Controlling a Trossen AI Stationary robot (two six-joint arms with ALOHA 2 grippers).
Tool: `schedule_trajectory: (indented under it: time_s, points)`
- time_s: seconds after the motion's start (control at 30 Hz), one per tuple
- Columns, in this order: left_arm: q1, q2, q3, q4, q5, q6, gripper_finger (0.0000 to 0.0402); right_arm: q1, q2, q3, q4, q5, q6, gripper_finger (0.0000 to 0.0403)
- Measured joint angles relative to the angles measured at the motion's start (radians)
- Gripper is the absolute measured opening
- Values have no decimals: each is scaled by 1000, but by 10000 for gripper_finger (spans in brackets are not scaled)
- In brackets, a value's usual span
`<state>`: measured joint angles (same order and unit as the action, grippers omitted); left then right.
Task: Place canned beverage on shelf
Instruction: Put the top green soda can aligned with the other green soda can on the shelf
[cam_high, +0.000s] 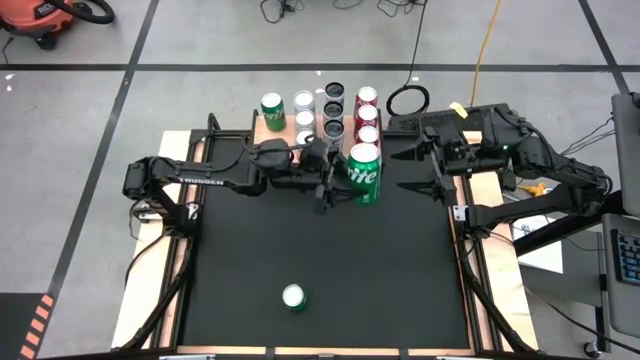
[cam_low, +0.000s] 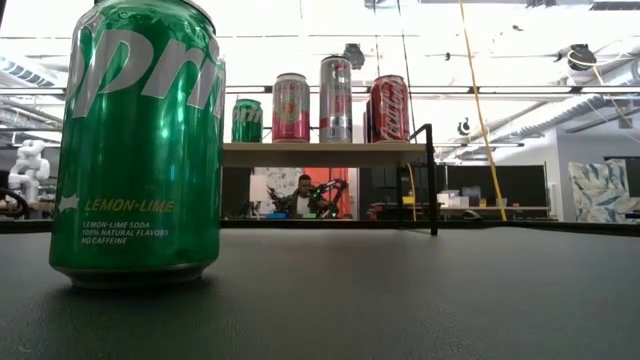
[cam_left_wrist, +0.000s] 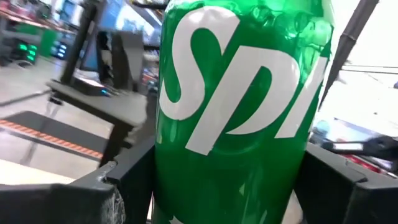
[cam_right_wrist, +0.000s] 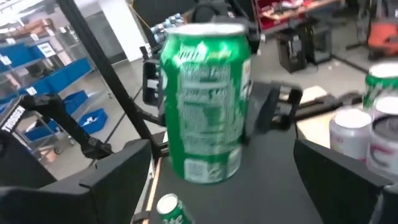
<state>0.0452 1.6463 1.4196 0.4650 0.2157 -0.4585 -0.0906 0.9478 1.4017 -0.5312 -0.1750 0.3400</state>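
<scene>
A green Sprite can hangs in the air in front of the shelf, with my left gripper shut on it. The left arm reaches in from the table's left. My right gripper stands open a little to the can's right, pointing at it, with nothing between its fingers. The shelf, a light wood plank on thin black legs, carries several upright cans. Neither gripper shows in the low view. My left gripper pinches the can's side wall between its two fingers, about halfway up. The fingers come in level from the table's left, one on the can's near side and one on its far side. The can stands nearly upright, slightly tilted, lifted clear of the table.
A second green can stands upright near the table's front edge, close before the low camera. Wooden rails run along the table's sides. A person sits in the room behind the shelf. Black tabletop lies bare between the two cans.
</scene>
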Motion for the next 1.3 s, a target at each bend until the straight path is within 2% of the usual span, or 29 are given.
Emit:
schedule_trajectory:
  time_s: [0.2, 0.63, 0.77, 1.1, 1.3]
  points:
    - [0, -1, 37, 1, -86, 55, 297, 0, 22, 0, -44, 21, 71, 373]
    - [-2, 0, 62, -6, -236, 102, 297, 0, 87, 0, 18, 54, 17, 374]
    - [-6, 0, 62, -3, -293, 114, 297, 1, 109, 0, 36, 67, 15, 389]
    - [-24, 0, 62, -31, -317, 133, 297, 1, 160, 0, 76, 101, -5, 399]
    - [-46, 0, 61, -33, -382, 156, 297, 1, 181, 0, 127, 101, -39, 398]
